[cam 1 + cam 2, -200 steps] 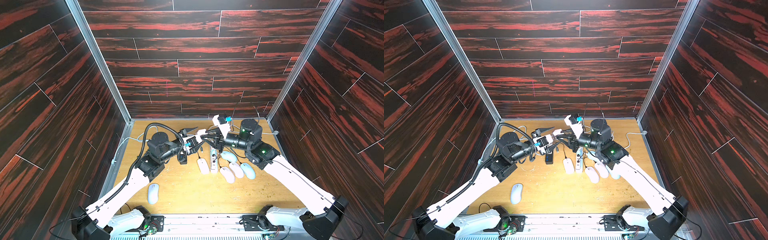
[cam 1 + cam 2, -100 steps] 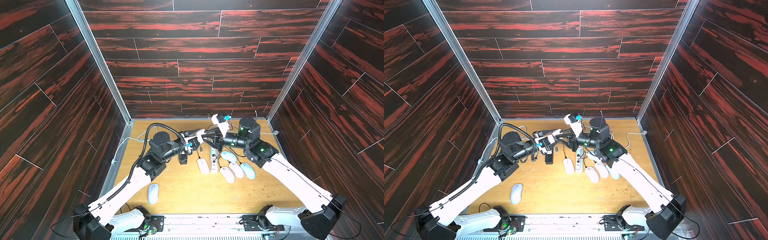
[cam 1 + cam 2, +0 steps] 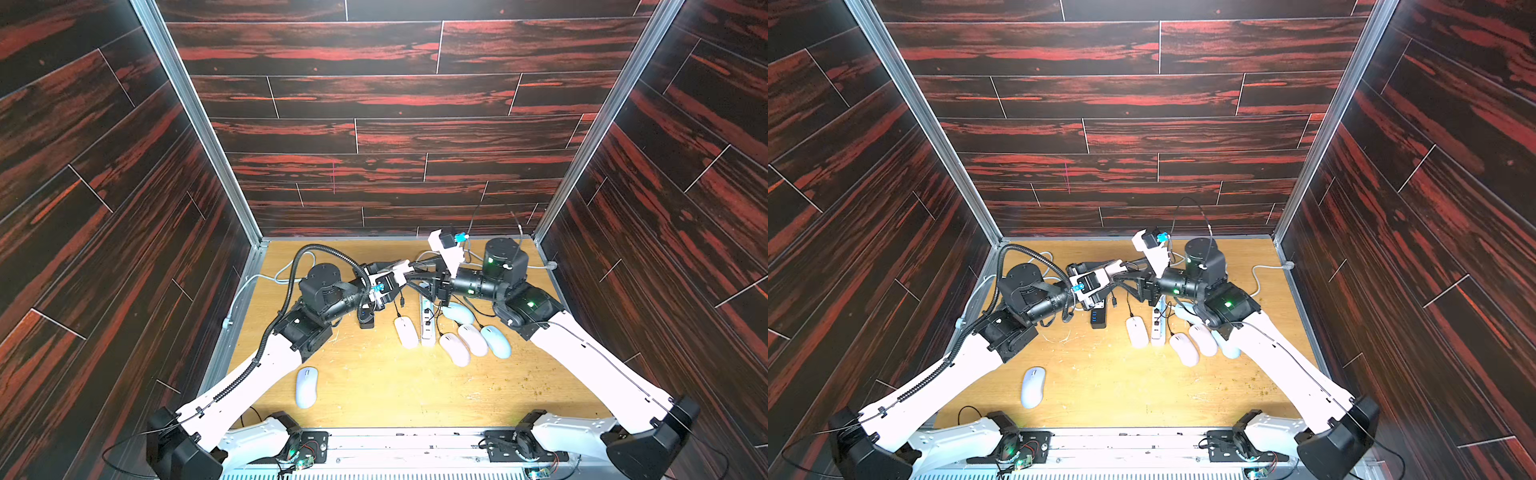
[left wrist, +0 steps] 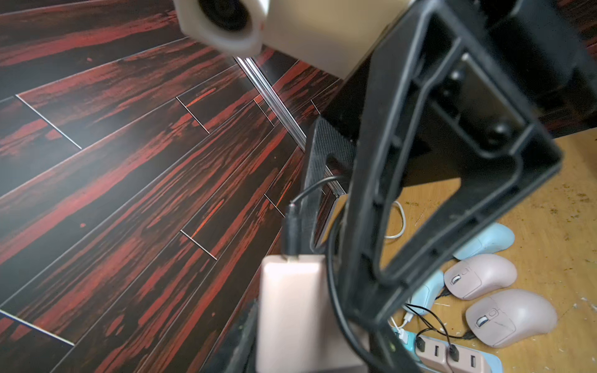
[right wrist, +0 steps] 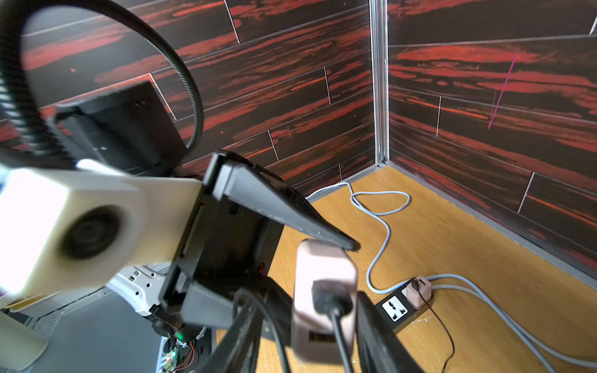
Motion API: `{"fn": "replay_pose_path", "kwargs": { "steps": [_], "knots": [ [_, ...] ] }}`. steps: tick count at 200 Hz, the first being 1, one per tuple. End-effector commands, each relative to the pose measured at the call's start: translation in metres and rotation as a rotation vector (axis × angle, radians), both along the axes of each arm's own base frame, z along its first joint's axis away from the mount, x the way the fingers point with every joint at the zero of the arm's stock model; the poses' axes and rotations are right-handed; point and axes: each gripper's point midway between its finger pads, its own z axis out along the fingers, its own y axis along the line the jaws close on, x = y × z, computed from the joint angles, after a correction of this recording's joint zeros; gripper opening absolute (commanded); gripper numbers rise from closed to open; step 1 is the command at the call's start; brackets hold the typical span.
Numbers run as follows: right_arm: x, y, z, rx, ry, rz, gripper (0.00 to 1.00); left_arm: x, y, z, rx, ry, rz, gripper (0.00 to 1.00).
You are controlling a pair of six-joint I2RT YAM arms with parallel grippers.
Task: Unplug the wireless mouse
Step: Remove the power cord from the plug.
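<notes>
Reaching inward from both sides, bent at the elbow, wrists raised and nearly level. Gripping the pink USB charger with the left gripper [image 3: 401, 270]. Meeting it tip to tip with the right gripper [image 3: 419, 280], jaws parted.

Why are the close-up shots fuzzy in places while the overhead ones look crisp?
Left wrist view: near white camera block blurred, far mice sharp. Right wrist view: camera housing glares, held pink USB charger soft, power strip crisp. In both top views: all sharp, evenly lit.

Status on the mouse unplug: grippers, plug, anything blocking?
Left gripper shut on pink USB charger, aloft. Right gripper open astride plug; plug seated in charger. Loose black cable loop hangs beside plug.
</notes>
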Motion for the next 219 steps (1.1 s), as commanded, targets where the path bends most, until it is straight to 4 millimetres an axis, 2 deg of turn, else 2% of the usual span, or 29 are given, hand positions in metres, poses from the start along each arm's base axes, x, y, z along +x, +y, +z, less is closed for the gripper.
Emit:
{"fn": "replay_pose_path", "kwargs": {
  "steps": [1,29,57,91,129,144,174,219],
  "knots": [
    [-0.010,-0.011,0.007,0.009,-0.038,0.059,0.48,-0.013,-0.001,0.021,-0.051,0.012,-0.049,0.00],
    [-0.014,-0.027,0.013,-0.006,-0.069,0.085,0.48,-0.019,-0.004,0.023,-0.035,0.036,-0.087,0.00],
    [-0.012,-0.031,0.016,-0.006,-0.065,0.080,0.46,-0.022,-0.005,0.022,-0.020,0.041,-0.105,0.00],
    [-0.025,-0.032,0.024,0.013,-0.072,0.127,0.45,-0.014,-0.002,0.019,-0.020,0.041,-0.059,0.00],
    [-0.033,-0.048,0.042,0.030,-0.135,0.046,0.45,-0.012,-0.003,0.013,0.020,0.060,-0.056,0.00],
    [-0.030,-0.044,0.042,0.022,-0.108,0.059,0.46,-0.015,-0.005,0.009,0.043,0.069,-0.078,0.00],
    [-0.015,-0.031,0.026,-0.031,0.001,0.092,0.46,-0.019,-0.009,0.008,0.042,0.074,-0.115,0.00],
    [-0.014,-0.021,0.016,-0.039,0.055,0.138,0.44,-0.018,-0.010,0.003,0.059,0.079,-0.118,0.00]
  ]
}}
